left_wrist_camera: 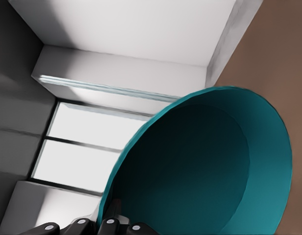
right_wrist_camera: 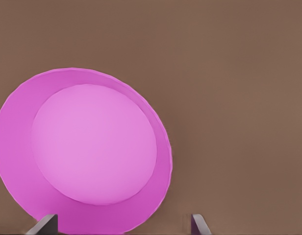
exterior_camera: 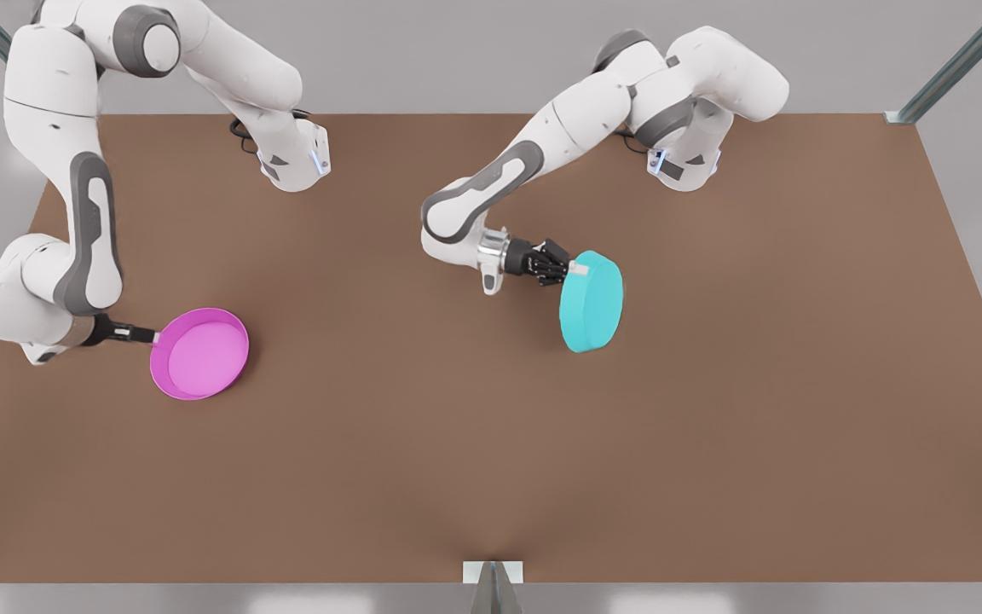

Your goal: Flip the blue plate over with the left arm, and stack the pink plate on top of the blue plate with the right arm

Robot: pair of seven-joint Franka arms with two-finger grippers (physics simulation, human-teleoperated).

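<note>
Brown tabletop [exterior_camera: 491, 443]: mid-flip, the round shallow turquoise blue plate [exterior_camera: 592, 300] hangs tilted on edge near centre, rim pinched by the left gripper [exterior_camera: 566, 266]. Spread beside the upright round shallow magenta pink plate [exterior_camera: 199, 353], the right gripper [exterior_camera: 147, 335] waits. Next, likely: lower it face-down.

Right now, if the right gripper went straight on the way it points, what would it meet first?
Most likely the pink plate: its near rim lies just ahead of the right gripper, whose fingers are open.
</note>
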